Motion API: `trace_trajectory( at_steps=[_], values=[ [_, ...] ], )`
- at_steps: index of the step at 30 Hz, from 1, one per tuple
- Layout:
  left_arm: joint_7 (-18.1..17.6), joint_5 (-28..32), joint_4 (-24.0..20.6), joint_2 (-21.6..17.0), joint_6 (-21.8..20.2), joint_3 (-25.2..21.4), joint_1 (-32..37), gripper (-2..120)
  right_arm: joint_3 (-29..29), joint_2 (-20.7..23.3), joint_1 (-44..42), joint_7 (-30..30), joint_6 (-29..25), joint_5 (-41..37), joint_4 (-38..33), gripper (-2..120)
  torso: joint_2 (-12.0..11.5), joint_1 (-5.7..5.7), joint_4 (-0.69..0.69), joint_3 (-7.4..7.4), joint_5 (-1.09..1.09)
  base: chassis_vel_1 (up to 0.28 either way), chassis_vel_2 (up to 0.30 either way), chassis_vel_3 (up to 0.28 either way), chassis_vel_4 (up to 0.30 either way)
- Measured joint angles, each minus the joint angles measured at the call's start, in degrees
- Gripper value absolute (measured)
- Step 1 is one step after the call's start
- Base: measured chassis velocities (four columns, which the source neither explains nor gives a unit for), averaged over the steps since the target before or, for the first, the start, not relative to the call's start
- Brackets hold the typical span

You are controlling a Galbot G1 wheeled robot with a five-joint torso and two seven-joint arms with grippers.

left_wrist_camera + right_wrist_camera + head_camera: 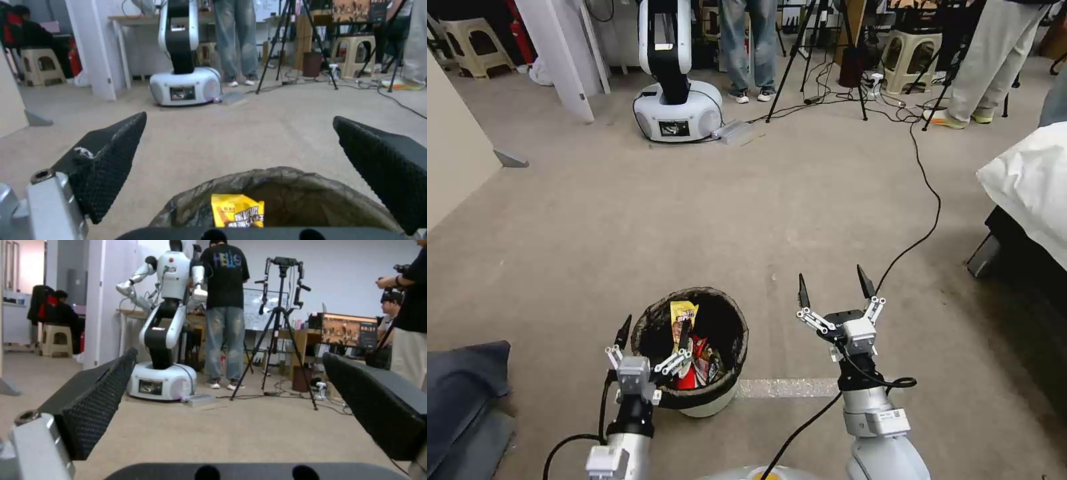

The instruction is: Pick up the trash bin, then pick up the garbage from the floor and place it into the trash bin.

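The left gripper (652,343) straddled the near rim of the trash bin (707,400), its fingers spread wide, one outside the bin's left wall and the other reaching in over the opening; whether either pad touched the bag I could not tell. From the left wrist view the same left gripper (240,146) showed its two black textured pads well apart with the bin's rim (285,175) between and below them. The right gripper (835,285) hovered over bare carpet to the right of the bin, fingers likewise splayed wide and holding nothing.

The trash bin stood on the grey carpet (747,213) close in front of the robot, just beside a pale strip (787,387) on the floor. It was a small round white bucket, its crinkled black liner folded over the rim. Inside lay the garbage (694,353): a yellow snack wrapper (238,210) standing upright against the far wall, with red-and-white wrappers (700,365) crumpled lower down beside it.

A dark cloth heap (464,393) lay at the left edge.
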State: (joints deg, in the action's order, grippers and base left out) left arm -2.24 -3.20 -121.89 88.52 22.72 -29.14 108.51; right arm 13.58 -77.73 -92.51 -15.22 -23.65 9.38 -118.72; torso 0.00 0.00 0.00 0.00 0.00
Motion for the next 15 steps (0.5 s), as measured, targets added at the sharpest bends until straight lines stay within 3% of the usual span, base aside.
trace_trajectory(
  at_steps=[15],
  values=[
    [-0.4,-1.2,0.0,0.0,1.8,0.0,0.0,100,0.2,-0.3,-0.5,-0.1,0.0,1.3,0.4,100,0.0,0.0,0.0,0.0,0.0,0.0,0.0,0.0,0.0]
  ],
)
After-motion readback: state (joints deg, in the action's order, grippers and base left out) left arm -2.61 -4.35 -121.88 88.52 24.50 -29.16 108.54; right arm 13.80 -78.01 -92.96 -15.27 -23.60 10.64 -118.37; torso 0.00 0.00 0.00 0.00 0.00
